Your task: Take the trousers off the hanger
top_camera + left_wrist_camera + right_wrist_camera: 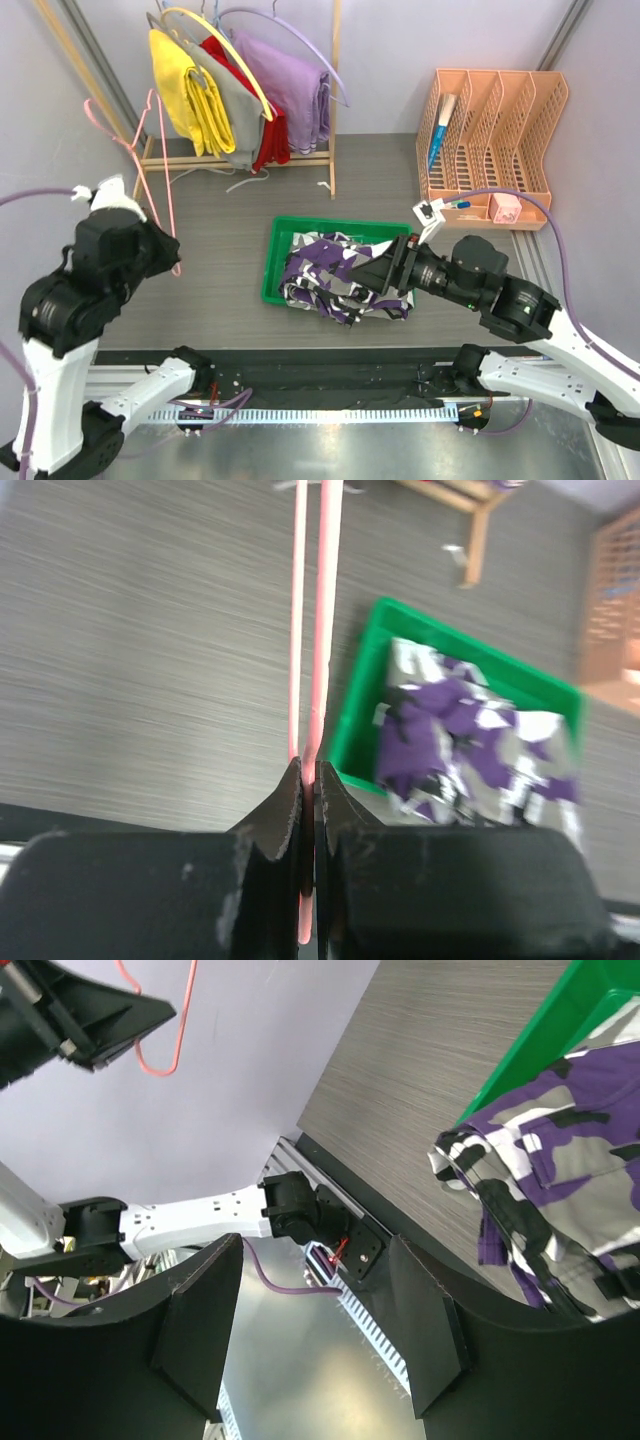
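Note:
The pink hanger [165, 170] is bare and held up at the left, its two thin wires running upward in the left wrist view [325, 600]. My left gripper [163, 248] is shut on the hanger's lower end [308, 780]. The camouflage trousers [330, 272] lie crumpled in the green bin [275, 262], apart from the hanger, and also show in the left wrist view [460, 740] and the right wrist view [565, 1160]. My right gripper [368, 272] hovers over the trousers, open and empty [315, 1290].
A wooden rack [332, 120] at the back holds yellow [190, 90], grey, red and lavender [290, 85] garments on hangers. A peach file organiser [490, 130] stands at the back right with a small pink box [505, 208].

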Controlling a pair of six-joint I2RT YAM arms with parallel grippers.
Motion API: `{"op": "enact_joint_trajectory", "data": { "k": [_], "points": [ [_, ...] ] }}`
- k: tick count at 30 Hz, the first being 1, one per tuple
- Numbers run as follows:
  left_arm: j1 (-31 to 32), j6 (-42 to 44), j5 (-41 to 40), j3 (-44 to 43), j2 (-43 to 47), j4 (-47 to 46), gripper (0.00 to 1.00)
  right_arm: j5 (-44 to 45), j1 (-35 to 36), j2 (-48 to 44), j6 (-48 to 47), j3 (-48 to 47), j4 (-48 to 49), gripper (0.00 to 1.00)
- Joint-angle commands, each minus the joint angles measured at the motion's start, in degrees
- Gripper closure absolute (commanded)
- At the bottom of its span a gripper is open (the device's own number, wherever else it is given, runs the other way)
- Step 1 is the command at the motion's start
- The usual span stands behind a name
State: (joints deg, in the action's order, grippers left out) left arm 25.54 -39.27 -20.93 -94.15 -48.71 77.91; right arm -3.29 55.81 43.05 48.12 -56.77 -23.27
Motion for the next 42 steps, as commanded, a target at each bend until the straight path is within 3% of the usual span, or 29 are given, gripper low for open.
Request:
{"op": "enact_joint_trajectory", "data": {
  "k": [1, 6, 12, 26, 32, 35, 41, 42],
  "points": [
    [0.21, 8.76, -9.12, -3.40, -5.77, 9.20, 1.00, 3.03, 0.26, -4.36, -1.89, -0.18, -4.06, 0.34],
    [-1.44, 13.23, -15.10, -9.47, -16.04, 7.53, 1.00, 2.41, 0.18, -7.36, -1.10, 1.05, -6.08, 0.34],
    [-14.88, 18.96, -6.68, -12.81, -23.53, 0.14, 1.00, 3.03, 0.26, -10.44, -1.01, 0.17, -11.09, 0.35],
    [-28.96, 24.06, -6.32, -27.93, -42.78, -12.07, 1.00, 9.71, 0.18, -6.05, -1.98, -3.69, -15.49, 0.35],
    [-30.72, 22.57, -4.22, -33.72, -49.98, -16.03, 1.00, 10.41, 0.26, -1.83, -1.01, -6.42, -18.83, 0.36],
    [-30.73, 21.52, -2.28, -38.73, -53.85, -15.60, 1.00, 10.41, 0.26, -0.34, 0.39, -6.42, -18.57, 0.36],
    [-30.55, 19.40, 0.88, -40.75, -55.87, -20.08, 1.00, 10.06, 0.18, 0.64, 3.03, -4.67, -16.03, 0.37],
    [-30.55, 19.49, 1.24, -44.59, -56.93, -19.29, 1.00, 10.06, 0.26, 0.37, 3.30, -4.23, -15.06, 0.37]
  ]
}}
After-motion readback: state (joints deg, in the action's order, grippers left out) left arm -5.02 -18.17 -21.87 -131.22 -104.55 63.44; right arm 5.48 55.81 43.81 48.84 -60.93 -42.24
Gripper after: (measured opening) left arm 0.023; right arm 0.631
